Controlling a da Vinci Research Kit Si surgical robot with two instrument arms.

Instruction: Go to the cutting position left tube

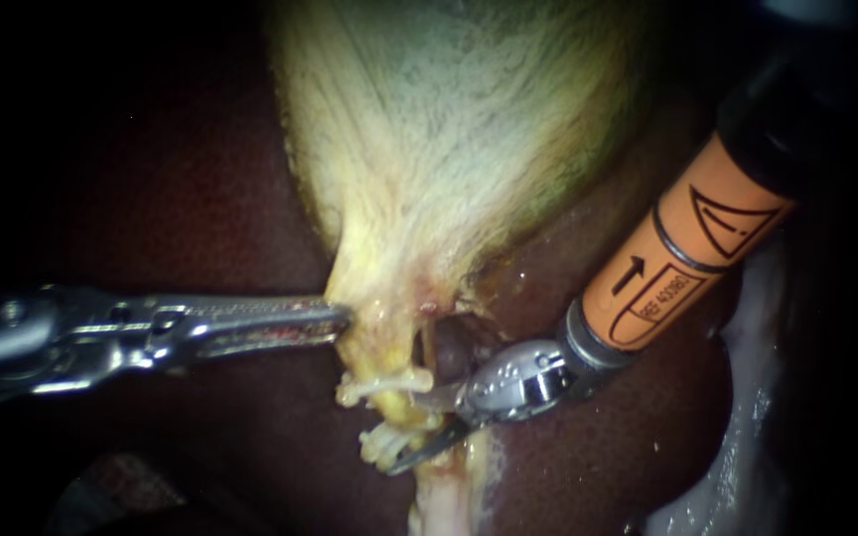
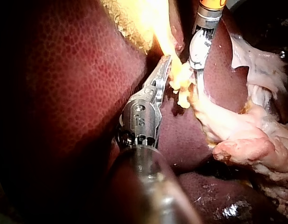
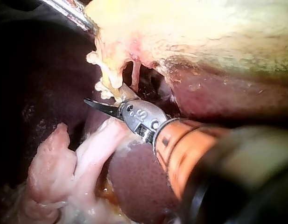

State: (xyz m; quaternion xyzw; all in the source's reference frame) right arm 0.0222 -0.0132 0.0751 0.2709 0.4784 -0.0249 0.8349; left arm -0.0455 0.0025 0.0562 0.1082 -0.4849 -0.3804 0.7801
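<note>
- Orange-sleeved right instrument (image 1: 415, 429), nearest the endoscope, is slanting in from 2 o'clock. Its two blades are standing apart, gripping nothing, with the tips pointing toward 8 o'clock.
- Left tube (image 1: 401, 412) is hanging from the neck of the gallbladder (image 1: 449, 149) toward 6 o'clock, just below centre. It is lying across the mouth of the blades.
- Upper clip (image 1: 386, 383) and lower clip (image 1: 384, 444) are sitting on that tube, with the blades bracketing the stretch between them. Whether either blade is touching the tube is not showing.
- Left instrument (image 1: 335, 320) is lying in from 9 o'clock, its jaws clamping the gallbladder at the edge of its neck.
- Liver (image 1: 201, 199) is lying dark around everything.
- Progress, as a judgement: the approach is looking all but finished, with at most a little seating and squaring of the blades remaining.
</note>
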